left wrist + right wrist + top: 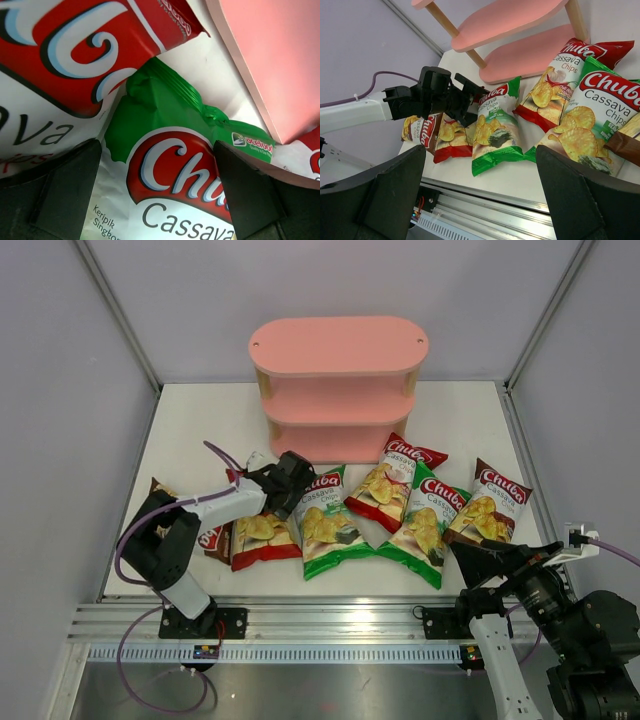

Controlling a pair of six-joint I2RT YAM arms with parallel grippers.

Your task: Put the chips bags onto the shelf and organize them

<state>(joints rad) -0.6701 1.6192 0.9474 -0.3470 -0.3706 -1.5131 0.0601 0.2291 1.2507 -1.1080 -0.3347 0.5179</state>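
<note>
The pink shelf stands at the back and its boards are bare. Six chips bags lie in a row in front of it: a brown one partly under my left arm, a red one, a green one, a red one, a green one and a brown one. My left gripper is open, its jaws either side of the top end of the left green bag. My right gripper is open and empty over the table's front edge.
In the left wrist view the red bag lies beside the green one, with the shelf's bottom board close on the right. An aluminium rail runs along the front. Grey walls close in the sides and back.
</note>
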